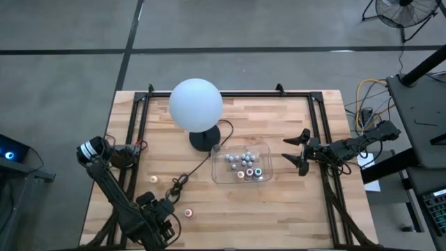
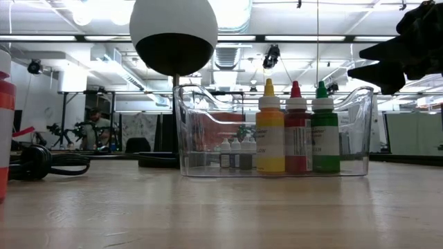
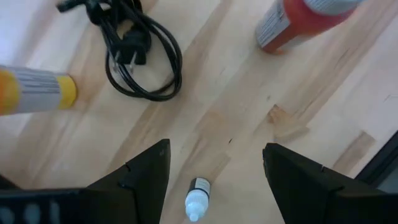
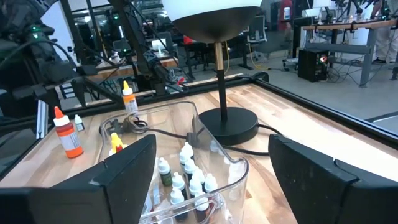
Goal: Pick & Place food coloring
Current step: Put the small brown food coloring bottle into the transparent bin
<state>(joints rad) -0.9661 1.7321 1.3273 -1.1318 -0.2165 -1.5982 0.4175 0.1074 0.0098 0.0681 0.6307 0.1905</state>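
Beside the black base of the white globe lamp (image 1: 196, 104), on the right-arm side, stands the clear plastic tray (image 1: 261, 148). It holds most of the food coloring bottles (image 1: 243, 162), all upright with long axes vertical and caps pointing up. The low view shows three larger bottles in a row against the near tray wall: yellow bottle (image 2: 270, 128), red bottle (image 2: 297, 130) and green bottle (image 2: 324, 129). Smaller white-capped bottles (image 2: 235, 153) stand deeper in the tray, on the lamp side.

Three bottles stand outside the tray, on the lamp's left-arm side:
- An orange bottle (image 1: 189, 211) stands upright, past the coiled black power cord (image 1: 178, 185) from the lamp.
- A yellow-capped bottle (image 1: 153, 179) stands upright, beside the cord.
- A small white-capped bottle (image 3: 198, 198) stands upright on the wood. Its long axis is vertical, with the cap pointing up.

The left gripper (image 3: 214, 180) is far from the lamp at the table's near edge. Its jaws are spread, empty, hovering near the small standing bottle without contact.

The right gripper (image 1: 298, 150) hovers just beyond the tray's far end from the lamp. Its jaws are spread wide and hold nothing.
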